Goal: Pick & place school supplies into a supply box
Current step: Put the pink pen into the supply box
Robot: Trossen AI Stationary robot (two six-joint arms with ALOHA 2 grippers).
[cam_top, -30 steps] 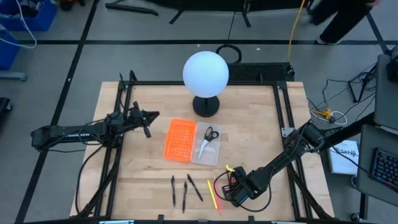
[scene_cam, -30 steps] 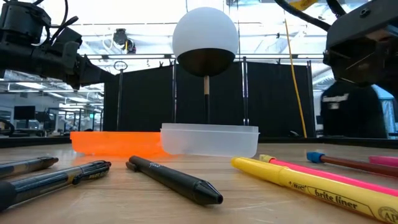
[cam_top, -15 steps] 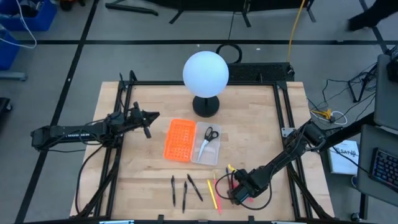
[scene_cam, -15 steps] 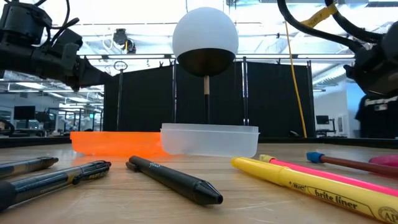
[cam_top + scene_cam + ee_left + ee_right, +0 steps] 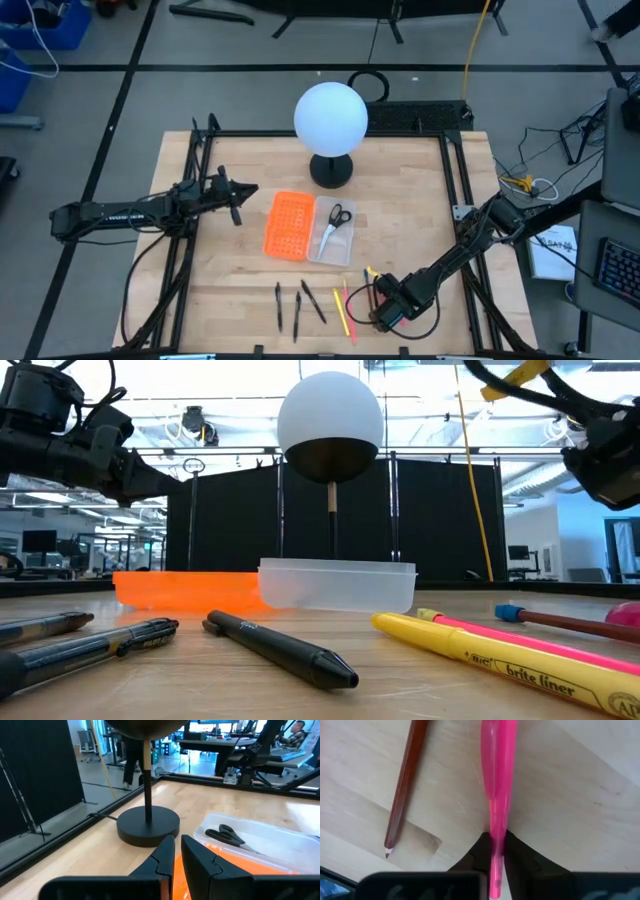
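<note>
The pink pen [image 5: 498,790], a thin, stiff, light barrel judged smooth enough to slide or pivot if pinched off-centre, lies low over the wooden table [image 5: 570,810] between the fingers of the right gripper [image 5: 496,851], which are pressed onto its barrel near one end. A brown pencil [image 5: 405,785] lies just beside it. Well ahead of this gripper stands the supply box [image 5: 340,246] holding scissors [image 5: 335,222]; the left gripper [image 5: 174,856] waits near that box, fingers slightly open on nothing.

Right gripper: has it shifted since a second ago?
Yes. The right gripper has edged away from the yellow highlighter, jaws now shut on the pink pen.
</note>
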